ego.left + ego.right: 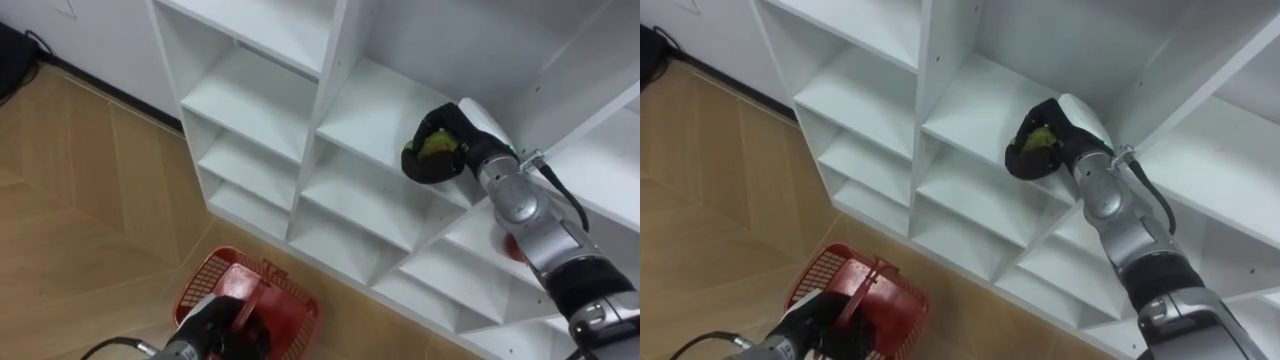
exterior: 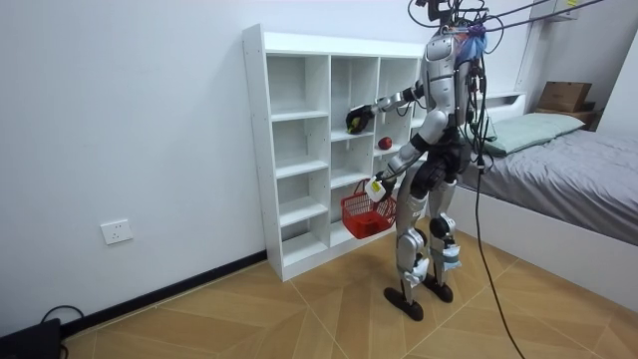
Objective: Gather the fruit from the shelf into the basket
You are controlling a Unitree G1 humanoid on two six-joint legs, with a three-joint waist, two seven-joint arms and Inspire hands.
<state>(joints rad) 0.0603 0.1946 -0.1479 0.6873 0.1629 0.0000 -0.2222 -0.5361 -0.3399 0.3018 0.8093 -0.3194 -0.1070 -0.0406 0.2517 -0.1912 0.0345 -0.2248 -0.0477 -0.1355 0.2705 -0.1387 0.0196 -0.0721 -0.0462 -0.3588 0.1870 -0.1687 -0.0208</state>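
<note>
Where the robot is: I am standing it on the wood floor (image 1: 80, 200), right in front of the white closet (image 1: 255, 100), with a bed (image 2: 578, 170) behind it.
Right hand: my right hand (image 1: 428, 168) is reaching up to a middle box of the closet, and its fingers are curling tight round a yellow-green fruit (image 1: 438, 144).
Where the fruit is: it is sitting inside that hand, at the front of the box.
Left hand: my left hand (image 1: 218, 322) is hanging low and gripping the handle of the red basket (image 1: 205, 272).
Basket: it is hanging near the bottom of the closet.
Other fruit: a red fruit (image 2: 384, 143) is lying in the next column to the right, a bit lower.
</note>
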